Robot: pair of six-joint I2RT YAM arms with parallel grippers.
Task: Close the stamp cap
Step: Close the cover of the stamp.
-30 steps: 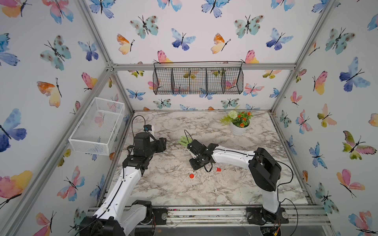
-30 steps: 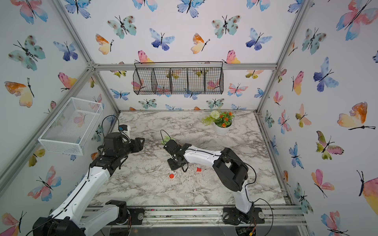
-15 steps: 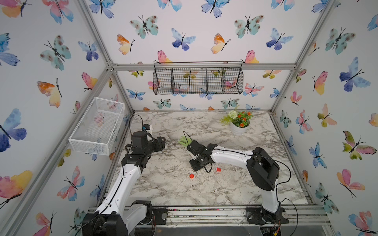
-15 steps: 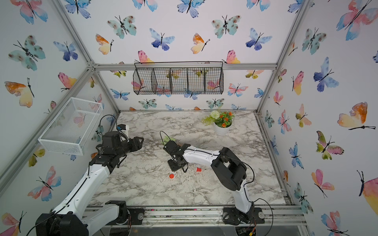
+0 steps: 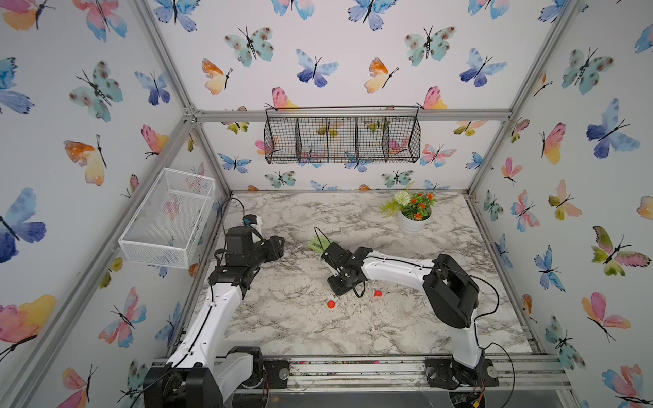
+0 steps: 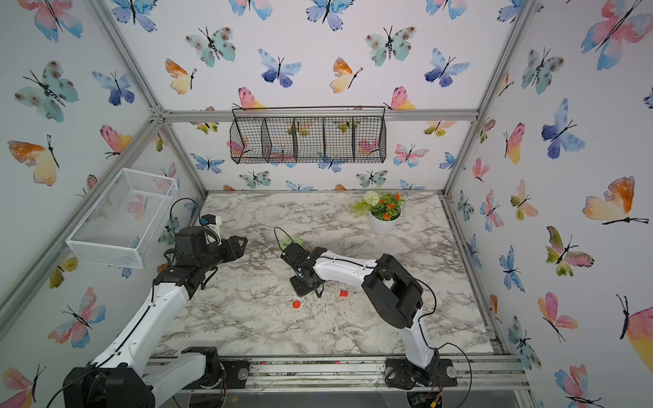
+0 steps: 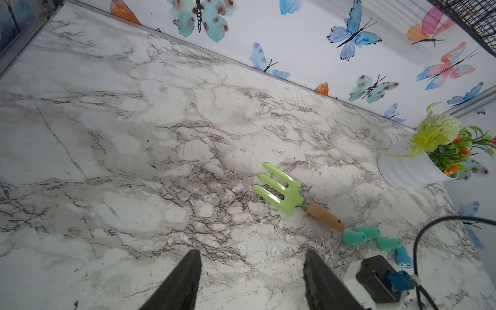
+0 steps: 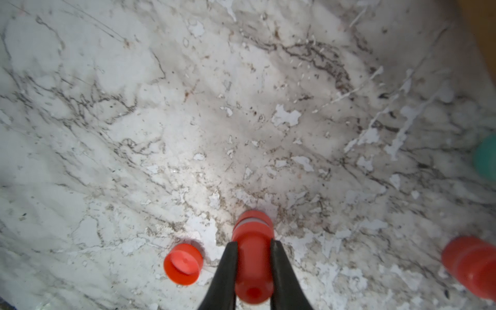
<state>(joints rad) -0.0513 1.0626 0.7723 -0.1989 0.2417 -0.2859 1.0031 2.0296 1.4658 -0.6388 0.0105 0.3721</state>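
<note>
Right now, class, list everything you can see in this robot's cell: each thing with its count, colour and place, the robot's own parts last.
stamp: one, red, gripped in the right pincer
loose cap: one, red, on the table beside the held stamp
second stamp: one, red, on the table, apart from the held one
hand fork: one, green with wooden handle, lying mid-table
small pieces: three teal, one blue, by the fork's handle end
flower pot: one, white, far right corner
wire basket: one, black, back wall
mesh basket: one, white, left wall
table: one, grey-white marble
left pincer: one, black, open, empty
right pincer: one, black, shut on the stamp
</note>
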